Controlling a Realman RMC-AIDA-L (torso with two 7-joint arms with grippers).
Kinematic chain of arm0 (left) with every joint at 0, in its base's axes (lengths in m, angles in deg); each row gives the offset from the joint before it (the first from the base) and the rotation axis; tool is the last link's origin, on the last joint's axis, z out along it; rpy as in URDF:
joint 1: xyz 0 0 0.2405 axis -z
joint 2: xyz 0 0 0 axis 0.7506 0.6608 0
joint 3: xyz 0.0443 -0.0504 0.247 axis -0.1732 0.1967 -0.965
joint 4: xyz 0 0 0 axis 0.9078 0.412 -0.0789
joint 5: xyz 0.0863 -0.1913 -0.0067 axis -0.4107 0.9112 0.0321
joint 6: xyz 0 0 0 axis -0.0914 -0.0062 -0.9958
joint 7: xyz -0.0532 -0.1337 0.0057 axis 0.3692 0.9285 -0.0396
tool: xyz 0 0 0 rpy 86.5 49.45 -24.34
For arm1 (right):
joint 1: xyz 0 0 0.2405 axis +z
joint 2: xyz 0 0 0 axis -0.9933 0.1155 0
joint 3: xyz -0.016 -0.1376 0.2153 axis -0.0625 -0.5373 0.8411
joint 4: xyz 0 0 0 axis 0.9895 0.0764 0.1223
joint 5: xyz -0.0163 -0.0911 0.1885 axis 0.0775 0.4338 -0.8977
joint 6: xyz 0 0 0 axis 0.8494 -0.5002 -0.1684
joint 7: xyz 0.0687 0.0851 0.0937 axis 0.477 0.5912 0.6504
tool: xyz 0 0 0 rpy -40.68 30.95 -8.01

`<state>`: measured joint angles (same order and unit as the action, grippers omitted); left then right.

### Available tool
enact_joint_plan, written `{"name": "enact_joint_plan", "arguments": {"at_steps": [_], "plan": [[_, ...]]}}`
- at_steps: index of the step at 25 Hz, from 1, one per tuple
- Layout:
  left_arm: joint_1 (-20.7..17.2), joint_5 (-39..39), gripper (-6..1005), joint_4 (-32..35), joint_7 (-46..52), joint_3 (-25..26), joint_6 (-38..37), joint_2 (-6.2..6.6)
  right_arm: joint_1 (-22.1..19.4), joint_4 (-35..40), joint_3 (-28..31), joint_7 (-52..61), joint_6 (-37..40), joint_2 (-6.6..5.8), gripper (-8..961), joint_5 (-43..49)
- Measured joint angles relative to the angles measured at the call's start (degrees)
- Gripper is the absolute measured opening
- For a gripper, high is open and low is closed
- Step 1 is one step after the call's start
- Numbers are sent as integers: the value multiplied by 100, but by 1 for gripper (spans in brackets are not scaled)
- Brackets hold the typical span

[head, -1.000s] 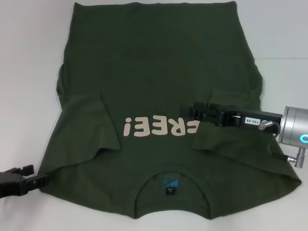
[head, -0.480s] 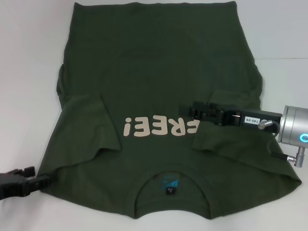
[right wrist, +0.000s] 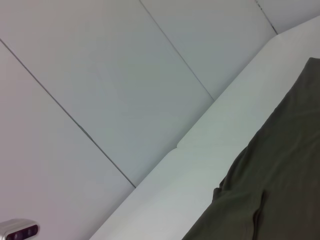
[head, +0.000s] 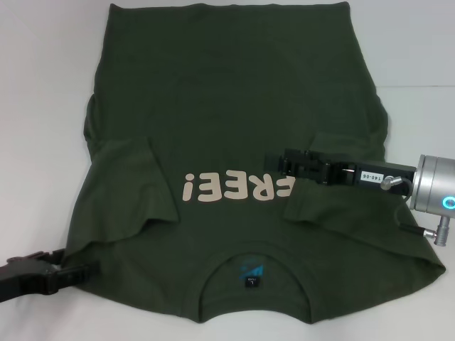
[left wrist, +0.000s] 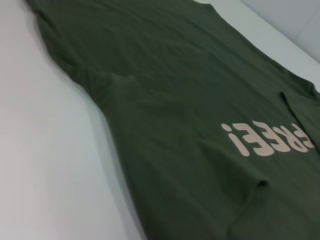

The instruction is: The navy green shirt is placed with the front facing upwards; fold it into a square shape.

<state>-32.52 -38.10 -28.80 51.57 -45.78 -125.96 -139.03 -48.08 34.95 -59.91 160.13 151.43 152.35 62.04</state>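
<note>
My head camera looks steeply down on the shirt [head: 234, 142] spread across the table [head: 43, 106]. My left wrist camera sits low and close, skimming the cloth ahead of my left claw [head: 75, 272] toward the cream lettering [left wrist: 267, 137], which my head view shares. My right wrist camera points away past the shirt's edge toward the wall panels [right wrist: 100, 75].
</note>
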Motion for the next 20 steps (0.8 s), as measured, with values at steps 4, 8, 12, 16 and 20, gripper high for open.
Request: {"name": "enact_joint_plan", "arguments": {"at_steps": [4, 8, 12, 16, 20], "plan": [[58, -7, 860, -29, 3, -64, -130, -1, -6, 0, 0, 4, -1, 0, 897, 0], [95, -9, 859, -33, 5, -113, -182, 0, -14, 0, 0, 1, 0, 0, 897, 0], [134, -9, 860, -48, 7, -167, -215, 0, -23, 0, 0, -1, 0, 0, 897, 0], [200, -9, 860, -113, 8, -172, -290, 0, -31, 0, 0, -1, -1, -7, 897, 0], [213, -9, 859, -116, 8, -171, -295, 0, -39, 0, 0, -2, -1, -9, 897, 0]]}}
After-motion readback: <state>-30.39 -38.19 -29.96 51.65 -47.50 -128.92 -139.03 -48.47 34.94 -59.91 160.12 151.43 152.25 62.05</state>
